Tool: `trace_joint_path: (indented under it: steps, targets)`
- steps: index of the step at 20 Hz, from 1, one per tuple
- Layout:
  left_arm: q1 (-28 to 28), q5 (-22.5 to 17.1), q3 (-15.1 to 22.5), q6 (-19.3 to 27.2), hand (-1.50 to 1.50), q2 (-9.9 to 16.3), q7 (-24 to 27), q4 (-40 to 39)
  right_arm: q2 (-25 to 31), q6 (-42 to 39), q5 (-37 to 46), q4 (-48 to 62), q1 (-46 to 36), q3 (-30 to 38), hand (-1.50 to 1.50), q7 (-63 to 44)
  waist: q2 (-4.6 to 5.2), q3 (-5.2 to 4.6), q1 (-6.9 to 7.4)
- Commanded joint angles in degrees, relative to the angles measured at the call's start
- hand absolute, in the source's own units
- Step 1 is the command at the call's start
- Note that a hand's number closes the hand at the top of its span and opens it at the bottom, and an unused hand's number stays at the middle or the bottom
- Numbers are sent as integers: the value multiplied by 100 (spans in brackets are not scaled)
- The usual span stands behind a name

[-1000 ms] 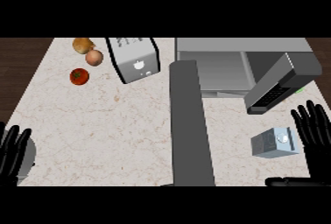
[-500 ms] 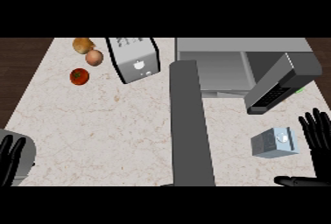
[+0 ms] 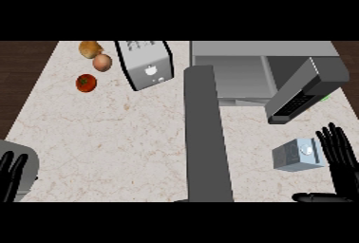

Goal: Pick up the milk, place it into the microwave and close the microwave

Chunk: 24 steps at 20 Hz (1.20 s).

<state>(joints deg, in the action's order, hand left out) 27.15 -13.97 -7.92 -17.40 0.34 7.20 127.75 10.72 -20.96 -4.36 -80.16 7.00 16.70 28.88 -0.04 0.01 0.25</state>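
Pale marbled counter [image 3: 126, 142] across most of the frame, dark wood strip along the left edge. At upper right, microwave [image 3: 238, 71] with cavity open, its top cut off by the frame's upper limit; interior grey and bare as far as can be seen. Control panel at the right, tilted, dark, with buttons facing down-left, small green spot at its right edge hard to identify. Down the centre, a long grey upright bar [image 3: 207, 137], running from beside the microwave to the bottom edge, hiding the counter behind it; it is the microwave's door, swung out at the left. At upper centre-left, toaster [image 3: 146, 64], tilted, top slots partly cut off. At lower left, grey rounded object [image 3: 21, 163], mostly out of frame, unidentifiable. At lower right, milk [image 3: 298, 155], a small grey carton standing on the counter, below the control panel, right of the bar. Just right of it, right hand [image 3: 340, 161], fingers straight and spread, pointing up the frame, nearest finger close beside the carton's right side, contact not discernible; thumb stretched left along the bottom edge, below the carton and apart from it; nothing grasped. At lower left corner, left hand [image 3: 10, 173], only straight relaxed fingers showing, rest cut off. At upper left, tomato [image 3: 85, 83], onion [image 3: 102, 62], potato [image 3: 89, 48], all well apart from the milk.
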Motion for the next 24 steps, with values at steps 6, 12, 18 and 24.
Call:
trace_joint_path:
  steps: [6, 12, 18, 24]
  targets:
    - [280, 140, 355, 106, -150, -30, 218, -24, 265, 115, 286, 1430, -812, 157, -150, 728, 0, -1, 13]
    - [48, -218, -218, -245, -150, 42, 190, -248, 261, 1031, 820, 2834, -1433, 299, -150, 1220, 11, 2, 44]
    - [381, -106, 96, -135, -150, -31, 190, 106, 944, 1039, 1013, 4515, -1674, 646, -150, 2451, 18, 9, 86]
    - [-195, 6, -1, -14, -150, -31, -90, -180, 890, -772, 879, 4947, -1988, 135, -150, 2542, 28, 16, 52]
